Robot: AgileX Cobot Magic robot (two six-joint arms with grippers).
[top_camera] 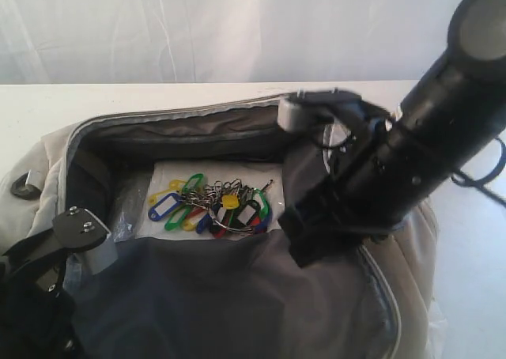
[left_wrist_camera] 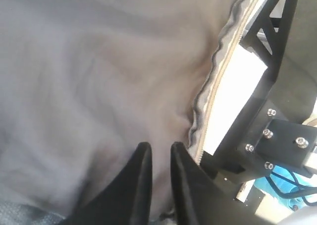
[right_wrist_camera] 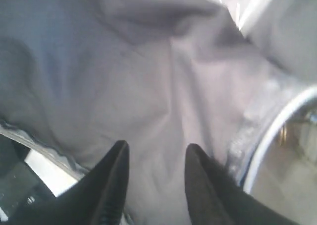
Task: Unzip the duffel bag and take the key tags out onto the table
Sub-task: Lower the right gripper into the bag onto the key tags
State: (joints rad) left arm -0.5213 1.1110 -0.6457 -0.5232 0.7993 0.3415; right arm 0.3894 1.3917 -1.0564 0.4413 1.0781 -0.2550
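White tabletop (top_camera: 47,106) runs beneath a pale draped backdrop (top_camera: 198,27). Centre frame, the beige duffel bag (top_camera: 47,177) gapes unzipped, and the key tags (top_camera: 209,205), a green, blue, yellow and red bunch, lie inside. The left gripper (left_wrist_camera: 159,153) shows a narrow gap, its grip unclear. The right gripper (right_wrist_camera: 156,153) stands parted against grey fabric.

Duffel bag (top_camera: 51,165): 1, on 1 table (top_camera: 118,98). Inside the bag: 1 bunch of key tags (top_camera: 213,205), lying on 1 white sheet (top_camera: 170,173). Tags by colour, as far as the tangle allows — green 3, blue 2, yellow at least 2, black 1, red 1; the full total cannot be told. Black strap ring (top_camera: 24,187) at the bag's end: 1 seen. Grippers: 2 — left gripper (left_wrist_camera: 159,153), right gripper (right_wrist_camera: 156,153), two fingers each.
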